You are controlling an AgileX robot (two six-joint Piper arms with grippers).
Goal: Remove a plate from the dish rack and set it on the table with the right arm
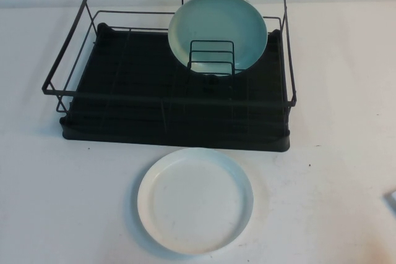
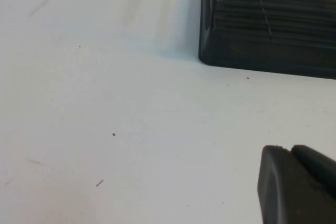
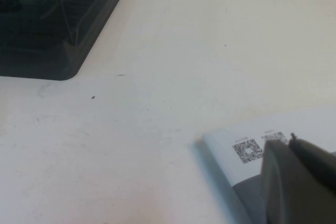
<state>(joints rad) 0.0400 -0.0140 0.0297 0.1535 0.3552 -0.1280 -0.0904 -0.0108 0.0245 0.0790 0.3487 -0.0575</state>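
The white plate (image 1: 195, 201) lies flat on the table (image 1: 74, 202), just in front of the dish rack (image 1: 173, 100). A pale green-teal plate (image 1: 218, 29) leans upright in the rack's wire divider (image 1: 211, 57) at the back right. Neither arm shows in the high view. In the left wrist view, my left gripper (image 2: 289, 149) is shut and empty, low over bare table near a corner of the rack (image 2: 268, 24). In the right wrist view, my right gripper (image 3: 289, 142) is shut and empty, over a white labelled sheet (image 3: 247, 150), away from the rack's corner (image 3: 58, 35).
The white sheet with printed square codes lies on the table by the right gripper. A small grey object (image 1: 391, 201) shows at the right edge of the high view. The rack's left half holds nothing. Open table lies on both sides of the white plate.
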